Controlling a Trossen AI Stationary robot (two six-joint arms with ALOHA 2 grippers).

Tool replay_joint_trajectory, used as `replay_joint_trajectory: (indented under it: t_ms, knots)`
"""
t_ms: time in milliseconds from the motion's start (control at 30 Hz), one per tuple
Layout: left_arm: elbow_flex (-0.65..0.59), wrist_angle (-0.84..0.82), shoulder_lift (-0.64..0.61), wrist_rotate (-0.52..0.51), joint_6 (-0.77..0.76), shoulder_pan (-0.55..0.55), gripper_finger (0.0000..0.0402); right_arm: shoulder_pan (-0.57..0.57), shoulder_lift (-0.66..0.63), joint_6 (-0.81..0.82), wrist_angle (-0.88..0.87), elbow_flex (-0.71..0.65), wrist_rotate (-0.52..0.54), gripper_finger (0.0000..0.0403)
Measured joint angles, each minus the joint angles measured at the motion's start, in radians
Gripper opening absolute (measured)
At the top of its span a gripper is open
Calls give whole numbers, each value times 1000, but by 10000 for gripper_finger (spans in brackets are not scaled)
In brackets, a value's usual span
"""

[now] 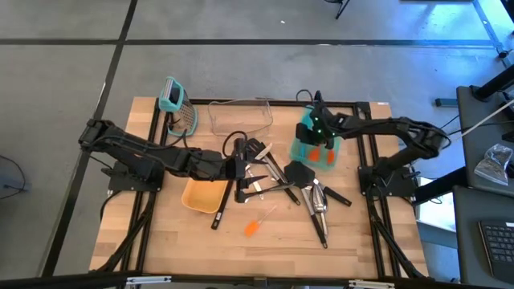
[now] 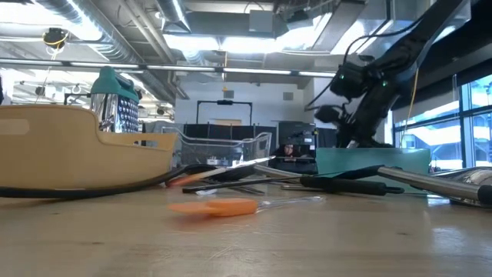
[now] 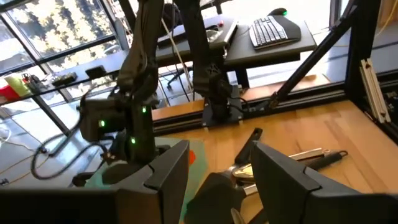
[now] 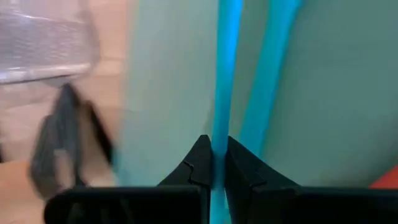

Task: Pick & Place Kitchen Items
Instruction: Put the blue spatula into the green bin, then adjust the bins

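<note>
Left gripper (image 1: 238, 168) high over table centre, at edge of black utensil pile (image 1: 269, 172), just beside yellow bowl (image 1: 205, 194). Right gripper (image 1: 309, 128) at teal bin (image 1: 315, 151); orange pieces inside bin. Orange spatula (image 1: 255, 226) lies alone nearer front edge. Clear container (image 1: 239, 115) and teal-handled grater (image 1: 178, 104) at back.

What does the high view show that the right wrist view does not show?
Only the high view shows the left hand over the pile of black utensils, the tan bowl, the orange spatula and the grater. The right wrist view shows the right hand shut on the teal bin's rim. Both show the teal bin and the clear container.
</note>
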Motion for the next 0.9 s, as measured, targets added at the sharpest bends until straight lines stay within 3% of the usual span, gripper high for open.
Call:
replay_joint_trajectory:
  t_ms: [233,600,900]
  knots:
    - [0,-8,0,0,-3,-11,168,-1,47,-2,-2,0,2,23]
    - [0,-26,0,-24,-8,-13,168,-11,41,-79,38,1,9,116]
    - [0,-40,0,-27,-10,-13,168,-16,14,-280,-224,203,-121,134]
